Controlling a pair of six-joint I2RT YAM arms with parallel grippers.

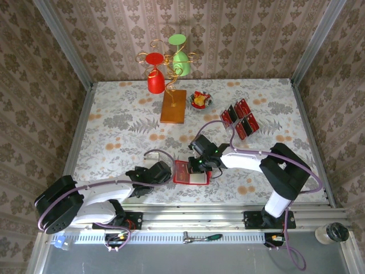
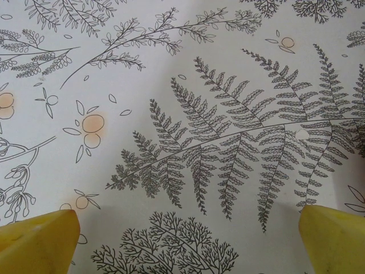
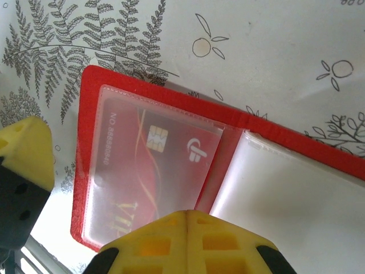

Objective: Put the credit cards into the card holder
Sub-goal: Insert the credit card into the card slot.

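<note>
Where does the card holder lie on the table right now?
In the top view the card holder lies open near the near edge of the table, between the left gripper and the right gripper, which hangs over its right half.

Credit card (image 3: 142, 171): "NO 8888…"

Red cup (image 1: 155, 83), green cup (image 1: 181, 64) — a bowl (image 1: 207, 97), perhaps of sweets (image 1: 200, 101).

Card holder (image 1: 183, 171) at table (image 1: 114, 137) front, one card (image 3: 154, 165) inside; credit cards (image 1: 246, 127) behind, rightward
</note>
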